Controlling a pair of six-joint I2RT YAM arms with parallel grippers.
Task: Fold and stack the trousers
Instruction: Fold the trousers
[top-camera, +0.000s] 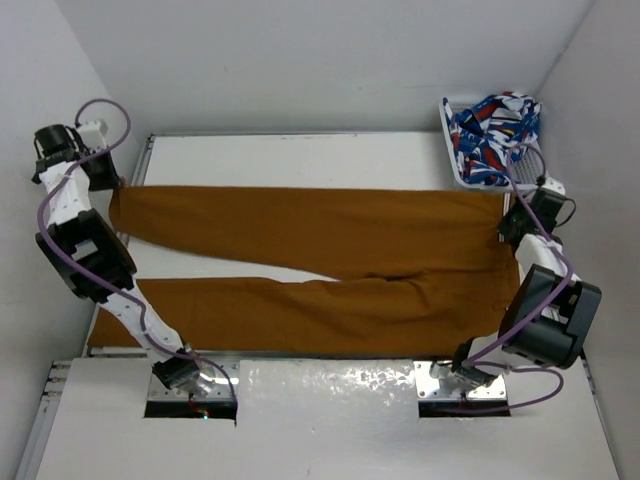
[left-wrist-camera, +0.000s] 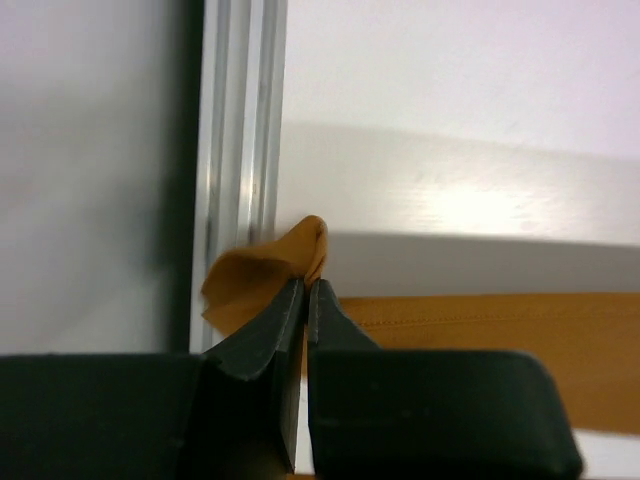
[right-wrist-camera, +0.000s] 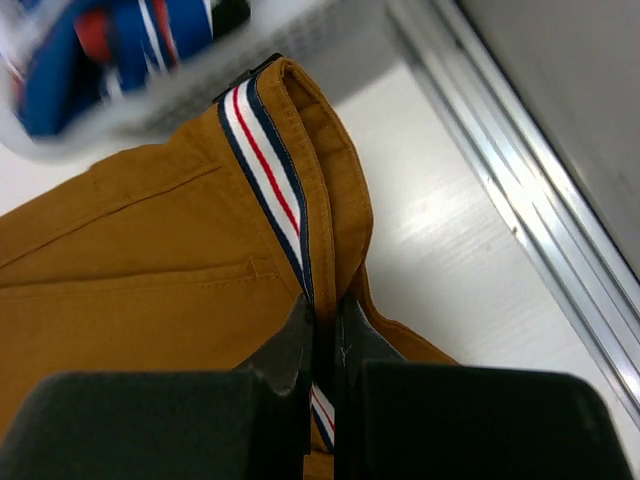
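Note:
The mustard-brown trousers (top-camera: 320, 260) lie spread flat across the table, waist at the right, both legs running left. My left gripper (top-camera: 112, 186) is at the far left, shut on the hem of the far leg; in the left wrist view the pinched hem corner (left-wrist-camera: 270, 270) sticks up from the gripper (left-wrist-camera: 307, 285). My right gripper (top-camera: 508, 222) is at the far right corner of the waist, shut on the waistband (right-wrist-camera: 330, 200), whose white lining with red and navy stripes (right-wrist-camera: 265, 160) shows between the gripper's (right-wrist-camera: 325, 305) closed fingers.
A white basket (top-camera: 455, 150) holding blue-red-white patterned cloth (top-camera: 492, 130) stands at the back right, just behind my right gripper. A metal rail (left-wrist-camera: 240, 150) edges the table at the left, another (right-wrist-camera: 520, 180) at the right. White walls close in on three sides.

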